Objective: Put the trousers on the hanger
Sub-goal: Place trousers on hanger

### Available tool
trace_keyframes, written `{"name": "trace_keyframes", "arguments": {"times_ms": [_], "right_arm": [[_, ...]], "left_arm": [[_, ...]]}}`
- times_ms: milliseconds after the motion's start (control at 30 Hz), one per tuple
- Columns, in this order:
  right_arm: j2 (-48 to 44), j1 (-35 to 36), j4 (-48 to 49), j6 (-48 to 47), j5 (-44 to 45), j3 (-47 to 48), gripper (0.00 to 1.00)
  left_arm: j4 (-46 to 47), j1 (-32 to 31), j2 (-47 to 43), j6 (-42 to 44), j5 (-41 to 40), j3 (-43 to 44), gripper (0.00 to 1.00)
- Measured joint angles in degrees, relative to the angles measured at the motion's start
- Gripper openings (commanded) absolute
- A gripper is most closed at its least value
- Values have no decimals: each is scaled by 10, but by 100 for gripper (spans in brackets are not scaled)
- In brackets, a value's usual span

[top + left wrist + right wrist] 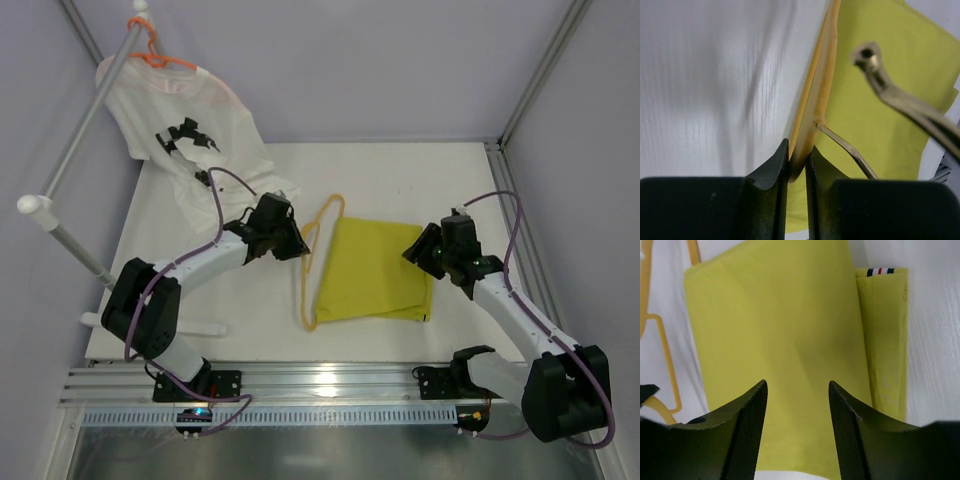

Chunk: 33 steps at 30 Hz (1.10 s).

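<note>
Now left hand (797,152) pinches hanger (827,75); right hand (797,386) hovers parted above trousers (785,315).

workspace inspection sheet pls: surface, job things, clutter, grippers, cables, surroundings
surface: white table, flat, no spills seen
job's things: trousers folded flat mid-table; hanger lying along their left edge
clutter: nothing seen
grippers: left gripper shut on the hanger; right gripper open over the trousers
cables: purple cables looping off both arms, clear of the trousers
surroundings: white T-shirt on orange hanger on a rail, far left; pale walls
</note>
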Motion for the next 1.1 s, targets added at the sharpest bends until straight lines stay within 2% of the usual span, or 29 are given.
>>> {"name": "trace_keyframes", "arguments": {"times_ms": [233,333,567,733,867,1100], "right_arm": [[73,-24,37,-96,-37,-18,56],[129,-28,46,-111,-40,-3,56],[166,-27,141,-110,-62,-40,56],[256,-27,202,-107,-67,22,56],[313,-28,209,-108,-70,80,56],[316,-35,151,-150,-118,138,57]], "left_arm": [[46,13,-8,-3,37,-31,0],[44,20,-5,-9,40,-31,0],[37,27,-2,-11,38,-23,0],[35,54,44,-9,42,33,0],[39,80,87,2,66,74,0],[74,87,89,15,110,65,0]]}}
